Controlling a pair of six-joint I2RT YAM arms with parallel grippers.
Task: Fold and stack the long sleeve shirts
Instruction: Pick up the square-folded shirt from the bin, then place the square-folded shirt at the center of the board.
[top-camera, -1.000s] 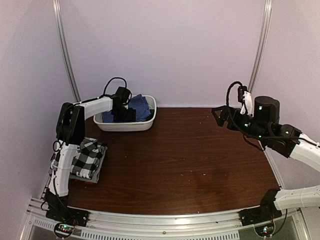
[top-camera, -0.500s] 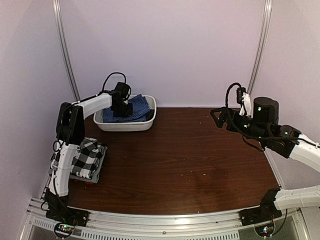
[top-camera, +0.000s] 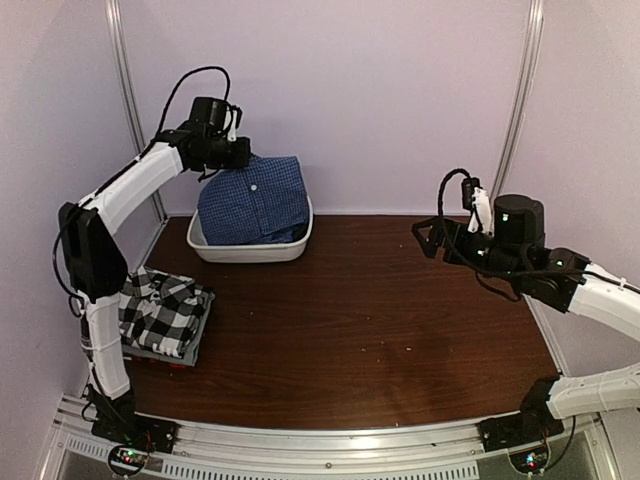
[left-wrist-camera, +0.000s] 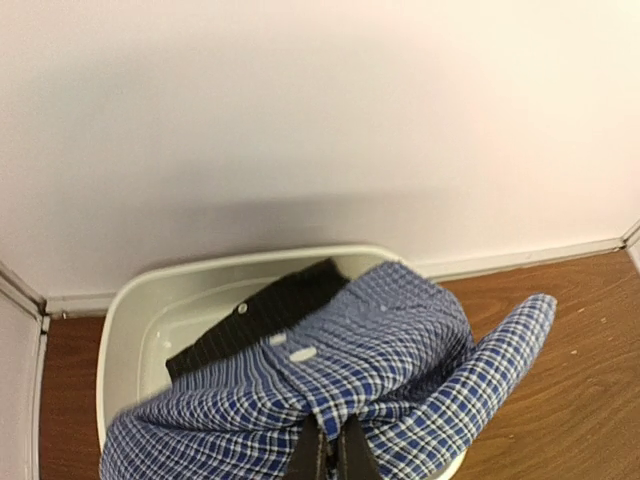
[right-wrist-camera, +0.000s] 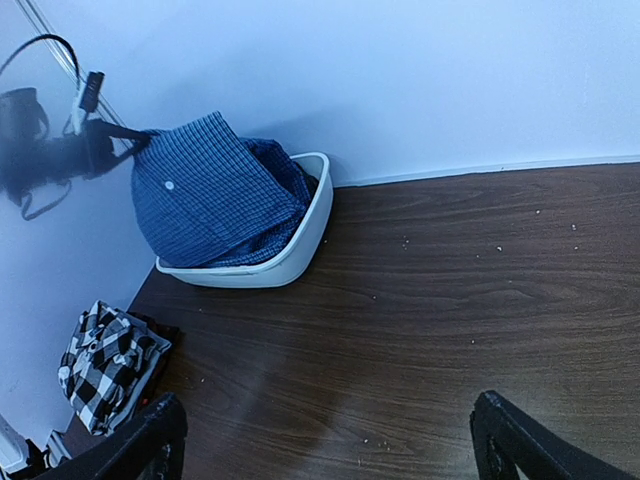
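Blue check shirt (top-camera: 252, 198), top view: hangs with its long axis vertical over the far-left corner of the worktop (top-camera: 380, 320), lower end in the white basin (top-camera: 250, 252).
Left gripper (top-camera: 240, 158): clenched on the shirt's top edge.
Change: a second ago the shirt lay in the basin and that gripper was released.
Left wrist view: check cloth pinched; dark cloth (left-wrist-camera: 260, 318) beneath.
Right wrist view: right gripper (right-wrist-camera: 330, 430) spread wide, empty.
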